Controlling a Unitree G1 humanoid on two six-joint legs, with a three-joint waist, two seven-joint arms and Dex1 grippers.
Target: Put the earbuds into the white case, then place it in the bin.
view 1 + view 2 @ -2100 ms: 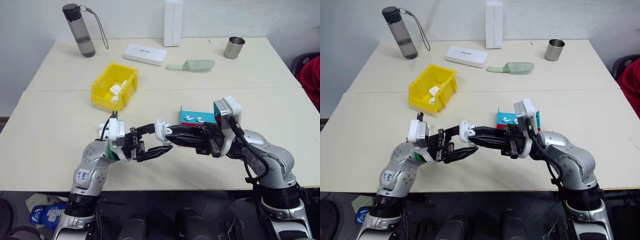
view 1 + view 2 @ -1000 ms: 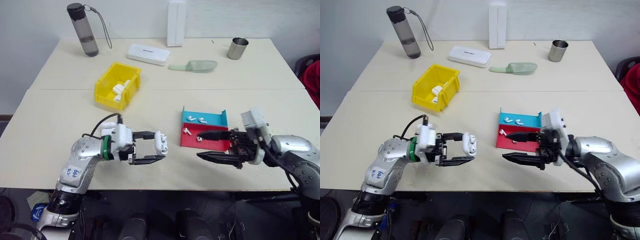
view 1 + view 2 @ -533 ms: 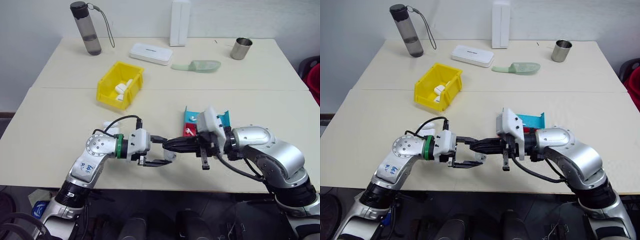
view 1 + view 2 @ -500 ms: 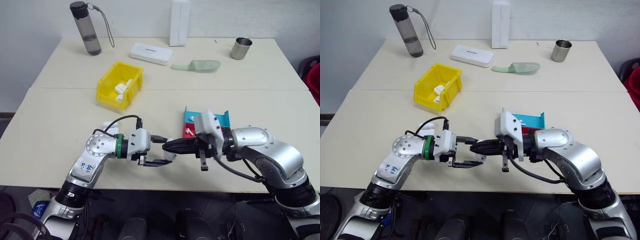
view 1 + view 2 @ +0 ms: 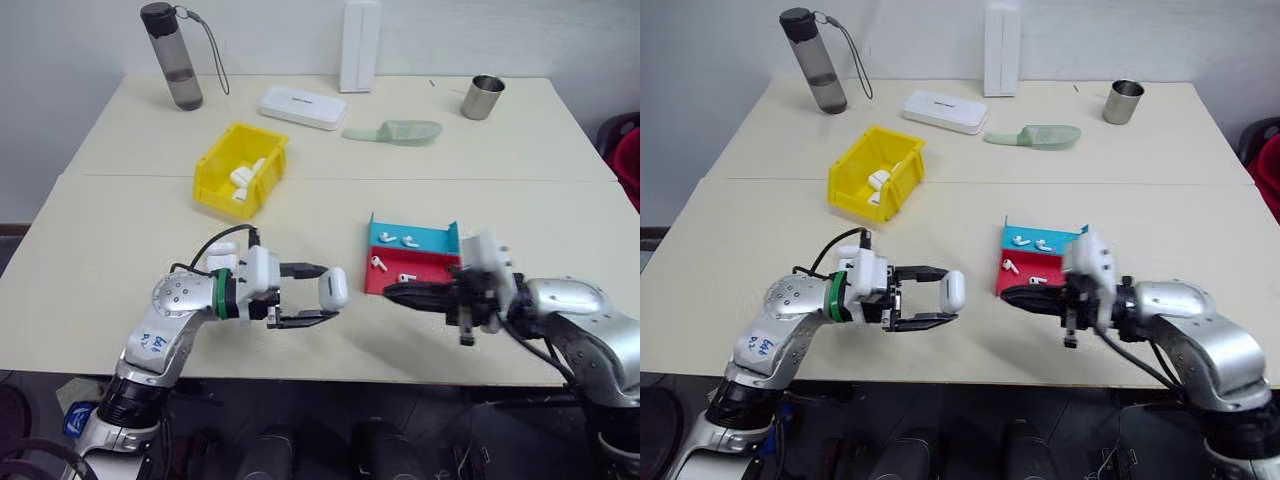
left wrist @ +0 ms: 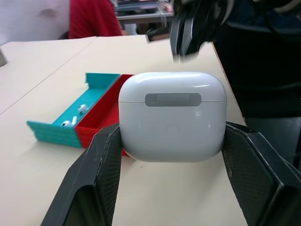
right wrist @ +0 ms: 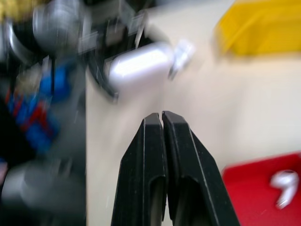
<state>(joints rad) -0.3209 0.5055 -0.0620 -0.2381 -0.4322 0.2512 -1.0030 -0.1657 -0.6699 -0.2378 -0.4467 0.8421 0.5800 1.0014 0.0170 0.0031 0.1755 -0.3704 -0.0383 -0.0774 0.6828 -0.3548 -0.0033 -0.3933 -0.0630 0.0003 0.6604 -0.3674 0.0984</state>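
Note:
My left gripper (image 5: 330,292) is shut on the white case (image 5: 334,288), holding it above the table's front part. In the left wrist view the case (image 6: 172,115) sits between both black fingers with its lid closed. To the right of it and apart from it, my right gripper (image 5: 391,293) points at the case, fingers shut with nothing between them (image 7: 161,120). Several earbuds lie in the trays behind it, two in the teal tray (image 5: 399,240) and two in the red tray (image 5: 379,263). The yellow bin (image 5: 215,195) stands at the left middle of the table with white cases inside.
Along the far edge stand a dark bottle (image 5: 172,55), a flat white box (image 5: 302,107), a tall white box (image 5: 360,45), a pale green scoop (image 5: 395,131) and a metal cup (image 5: 483,96). A person's red sleeve (image 5: 630,140) shows at the right edge.
Half a second ago my right gripper's shut tips were at the case; it has now drawn back to the right. A second ago it was open. The left gripper keeps holding the case.

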